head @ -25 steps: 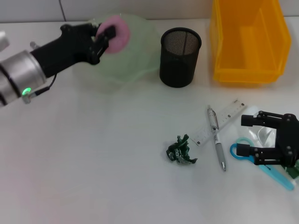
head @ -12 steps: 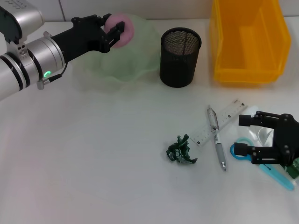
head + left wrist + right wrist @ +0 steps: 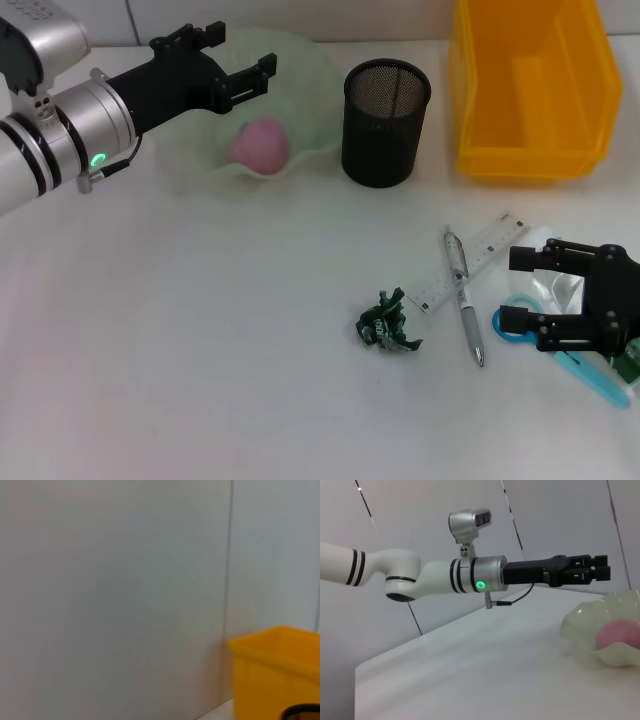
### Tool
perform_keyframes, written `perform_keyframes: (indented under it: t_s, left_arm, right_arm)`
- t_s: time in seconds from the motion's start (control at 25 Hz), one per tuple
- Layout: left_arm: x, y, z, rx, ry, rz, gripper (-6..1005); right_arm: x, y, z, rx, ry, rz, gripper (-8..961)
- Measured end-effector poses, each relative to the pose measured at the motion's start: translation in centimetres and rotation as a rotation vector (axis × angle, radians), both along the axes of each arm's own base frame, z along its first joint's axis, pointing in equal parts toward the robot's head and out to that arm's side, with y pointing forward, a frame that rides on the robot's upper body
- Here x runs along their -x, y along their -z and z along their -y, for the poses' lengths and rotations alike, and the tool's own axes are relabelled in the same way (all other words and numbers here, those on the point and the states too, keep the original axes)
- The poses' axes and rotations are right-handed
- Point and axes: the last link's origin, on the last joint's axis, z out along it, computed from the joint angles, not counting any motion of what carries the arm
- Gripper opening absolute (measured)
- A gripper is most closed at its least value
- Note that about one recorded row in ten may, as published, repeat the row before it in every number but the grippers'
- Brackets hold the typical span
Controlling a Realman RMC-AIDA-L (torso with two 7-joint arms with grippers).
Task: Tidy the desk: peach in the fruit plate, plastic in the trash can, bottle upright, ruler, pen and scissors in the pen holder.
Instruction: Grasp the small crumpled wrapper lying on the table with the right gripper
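At the upper left of the head view, the left gripper (image 3: 237,62) hangs over the pale green fruit plate (image 3: 315,75), its black fingers spread apart with nothing between them. The pink peach (image 3: 259,143) lies inside the plate, toward its near rim, below the gripper and clear of it. In the right wrist view the same gripper (image 3: 600,570) reaches in from the left at mid-height, above the plate (image 3: 580,625), and the peach (image 3: 617,634) shows through the translucent wall at the right edge.

Just right of the plate, at upper centre of the head view, stands the black mesh pen holder (image 3: 386,122), and right of that, in the upper right corner, the yellow trash can (image 3: 530,90); its corner (image 3: 272,680) also shows at the lower right of the left wrist view.

In the lower right of the head view, the right gripper (image 3: 520,290) hovers well above the white desk (image 3: 200,350), fingers apart and empty. The blue-handled scissors (image 3: 575,360) lie partly beneath it. Just left of them lie the ruler (image 3: 470,262) and, crossing over it, the silver pen (image 3: 464,295). Further left, at lower centre, sits the crumpled green plastic (image 3: 386,322).
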Motion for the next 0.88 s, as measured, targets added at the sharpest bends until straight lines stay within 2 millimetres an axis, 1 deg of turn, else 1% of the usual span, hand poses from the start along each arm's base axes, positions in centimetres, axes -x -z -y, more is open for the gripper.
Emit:
perform_keyframes:
  t_s: [0.04, 0.12, 0.16, 0.24, 0.28, 0.36, 0.44, 0.52, 0.56, 0.64, 0.68, 0.72, 0.76, 0.8, 0.88]
  left_arm:
    - [-0.1, 0.0, 0.4, 0.012, 0.018, 0.019, 714]
    - [-0.2, -0.1, 0.7, 0.020, 0.032, 0.033, 752]
    - [-0.3, -0.5, 2.2, 0.052, 0.095, 0.090, 772]
    - [-0.2, -0.9, 4.0, 0.084, 0.163, 0.146, 810]
    - [-0.2, -1.2, 4.9, 0.095, 0.193, 0.164, 810]
    - [0.3, -1.7, 7.5, 0.139, 0.270, 0.200, 810]
    - [0.9, -1.8, 9.6, 0.179, 0.315, 0.209, 809]
    - [0.9, -1.8, 9.6, 0.179, 0.315, 0.209, 809]
    - [2.0, -1.7, 12.2, 0.229, 0.346, 0.197, 809]
    - [2.8, -1.6, 13.4, 0.249, 0.340, 0.177, 808]
    - [2.8, -1.6, 13.4, 0.249, 0.340, 0.177, 808]
    - [3.3, -1.5, 13.9, 0.256, 0.330, 0.168, 808]
    - [3.8, -1.5, 14.3, 0.256, 0.314, 0.164, 808]
    - [4.0, -1.5, 14.4, 0.254, 0.306, 0.164, 808]
    - [4.2, -1.5, 14.6, 0.252, 0.295, 0.165, 807]
  right_arm:
    - [0.0, 0.0, 0.0, 0.001, 0.002, -0.001, 836]
    - [0.0, 0.0, 0.0, 0.003, 0.008, -0.005, 836]
    - [0.0, -0.1, 0.1, 0.003, 0.013, -0.009, 836]
    - [0.1, -0.6, 0.0, -0.006, 0.024, -0.030, 836]
    - [0.2, -0.9, 0.0, -0.011, 0.030, -0.044, 836]
    - [0.7, -2.1, -0.2, -0.021, 0.040, -0.077, 836]
    - [1.3, -3.8, -0.4, -0.023, 0.044, -0.098, 835]
    - [2.3, -5.9, -0.7, -0.007, 0.047, -0.097, 835]
    - [2.8, -6.6, -0.8, 0.006, 0.049, -0.087, 835]
    - [4.5, -8.6, -1.4, 0.032, 0.061, -0.014, 835]
    - [5.6, -9.4, -1.7, 0.049, 0.079, 0.046, 835]
    - [6.8, -10.1, -2.2, 0.058, 0.096, 0.131, 835]
    - [8.2, -10.7, -2.7, 0.076, 0.135, 0.244, 835]
    - [9.1, -11.0, -3.0, 0.079, 0.165, 0.321, 835]
    - [11.8, -11.2, -3.6, 0.070, 0.226, 0.546, 834]
